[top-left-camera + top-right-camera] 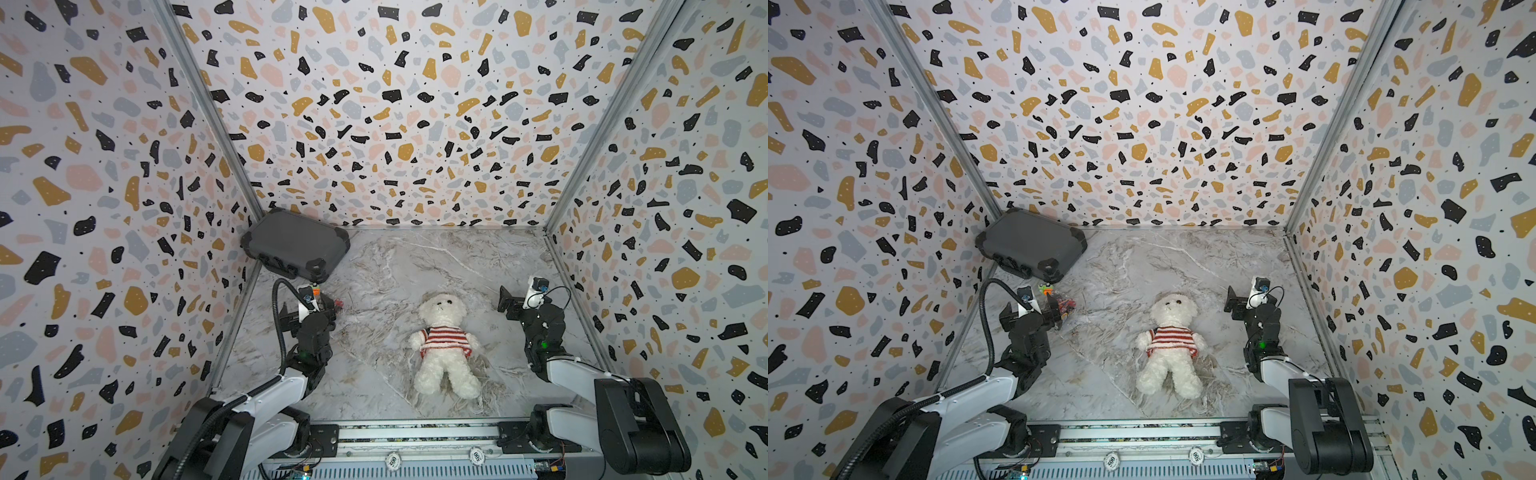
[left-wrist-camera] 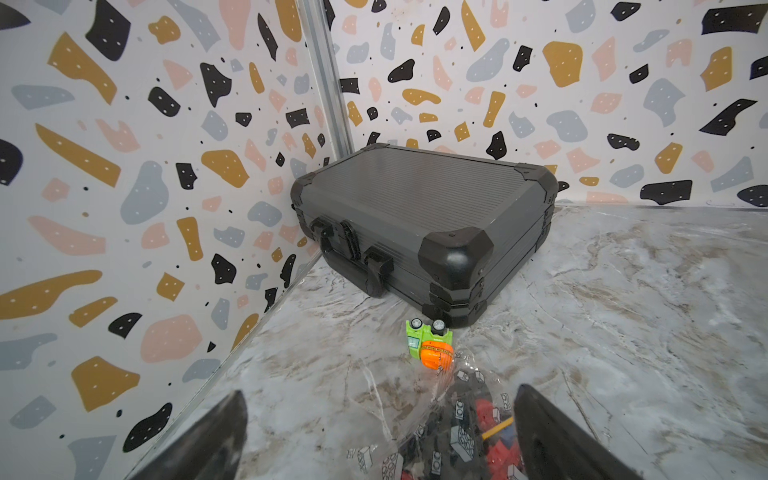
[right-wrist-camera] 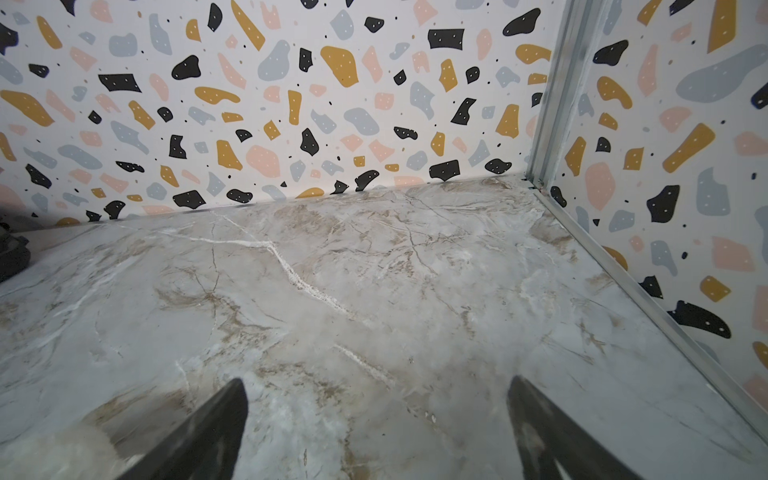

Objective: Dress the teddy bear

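Observation:
The teddy bear [image 1: 444, 374] [image 1: 1167, 372] lies on its back in the middle of the marble floor in both top views, head toward the back wall. A red-and-white striped sweater [image 1: 445, 341] [image 1: 1173, 341] covers its torso, with both arms out through the sleeves. My left gripper [image 1: 309, 309] [image 1: 1032, 311] [image 2: 379, 390] hovers open well to the bear's left, holding nothing. My right gripper [image 1: 523, 297] [image 1: 1248, 299] [image 3: 376, 379] is open and empty to the right of the bear's head. In the right wrist view, a blurred white fluffy patch [image 3: 62, 451] shows by one finger.
A dark grey hard case [image 1: 295, 245] [image 1: 1030, 243] [image 2: 415, 216] fills the back left corner. In front of it lie a small green and orange toy [image 2: 430, 345] [image 1: 1045, 287] and a clear bag of bricks [image 2: 457, 428] [image 1: 1065, 305], just below my left gripper. Patterned walls enclose three sides.

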Motion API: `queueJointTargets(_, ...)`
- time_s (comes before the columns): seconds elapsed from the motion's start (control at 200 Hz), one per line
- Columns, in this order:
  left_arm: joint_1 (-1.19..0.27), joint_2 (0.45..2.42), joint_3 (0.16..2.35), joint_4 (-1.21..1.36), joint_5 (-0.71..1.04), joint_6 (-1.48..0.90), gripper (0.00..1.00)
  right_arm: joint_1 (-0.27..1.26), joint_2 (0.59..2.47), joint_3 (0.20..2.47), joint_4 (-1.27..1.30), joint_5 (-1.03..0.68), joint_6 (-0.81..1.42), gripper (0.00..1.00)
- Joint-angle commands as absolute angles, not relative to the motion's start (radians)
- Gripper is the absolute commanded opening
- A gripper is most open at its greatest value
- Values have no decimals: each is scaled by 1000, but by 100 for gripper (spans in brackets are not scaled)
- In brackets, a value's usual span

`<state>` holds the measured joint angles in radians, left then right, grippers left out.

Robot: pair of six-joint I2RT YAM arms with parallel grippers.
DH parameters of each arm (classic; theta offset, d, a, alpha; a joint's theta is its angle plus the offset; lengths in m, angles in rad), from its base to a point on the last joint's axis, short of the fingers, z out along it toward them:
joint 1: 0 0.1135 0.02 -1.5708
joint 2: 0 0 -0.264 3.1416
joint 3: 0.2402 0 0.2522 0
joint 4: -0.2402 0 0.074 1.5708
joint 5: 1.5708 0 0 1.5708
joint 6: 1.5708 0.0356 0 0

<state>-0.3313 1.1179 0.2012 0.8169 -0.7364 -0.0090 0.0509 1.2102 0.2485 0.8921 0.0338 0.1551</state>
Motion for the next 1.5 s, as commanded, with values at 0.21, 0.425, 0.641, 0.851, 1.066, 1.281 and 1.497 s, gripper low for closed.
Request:
queueJointTargets(0.21, -220, 1308, 130, 1201, -586, 7, 100, 63, 1279, 119, 1229, 102, 31, 98)
queueJointTargets(0.425, -179, 1380, 115, 1275, -523, -9, 100, 45, 1498, 59, 1558, 77, 44, 99)
queueJointTargets(0.641, -122, 1397, 163, 1203, -400, -28, 100, 52, 1478, 174, 1282, 66, 32, 99)
queueJointTargets(0.851, -117, 1397, 167, 1195, -384, -29, 100, 90, 1489, 199, 1253, 159, 25, 99)
queueJointTargets(1.066, -117, 1394, 170, 1186, -391, -29, 100, 90, 1485, 198, 1251, 160, 24, 99)
queueJointTargets(1.281, -117, 1394, 171, 1185, -391, -31, 100, 90, 1485, 193, 1255, 158, 23, 99)
queueJointTargets(1.497, -117, 1393, 171, 1184, -391, -31, 100, 102, 1491, 206, 1243, 173, 16, 99)
